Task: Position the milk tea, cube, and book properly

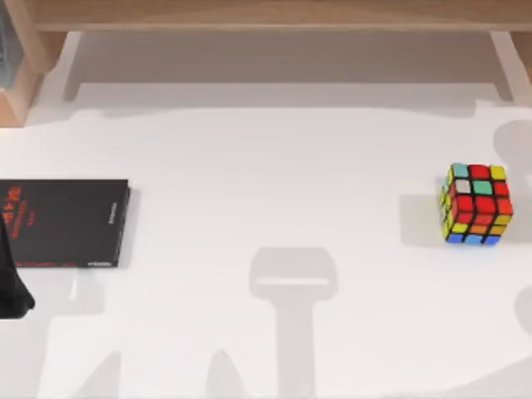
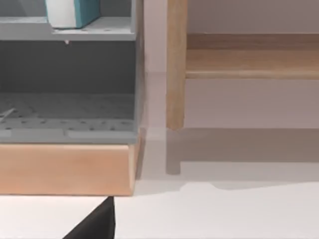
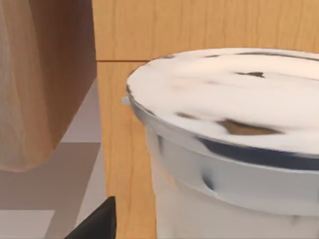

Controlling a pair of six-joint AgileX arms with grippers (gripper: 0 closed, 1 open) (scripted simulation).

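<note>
The cube [image 1: 475, 204], black-edged with coloured stickers, sits on the white table at the right. In the left wrist view the book [image 2: 85, 11], teal-blue with white page edges, stands on the upper level of a grey shelf compartment [image 2: 70, 89]. A dark part of my left arm [image 1: 10, 287] shows at the table's left edge, and a black tip of my left gripper [image 2: 97, 224] shows in its wrist view, well short of the shelf. The milk tea [image 3: 229, 139], a white cup with a white lid, looms very close to my right gripper [image 3: 97, 221], in front of wood panels.
A thin black book with red lettering [image 1: 62, 223] lies flat at the table's left. A wooden shelf [image 1: 266, 17] runs along the back, with a wooden-framed unit [image 1: 12, 75] at the back left. Its wooden base [image 2: 65, 169] and a post [image 2: 175, 64] stand ahead of the left gripper.
</note>
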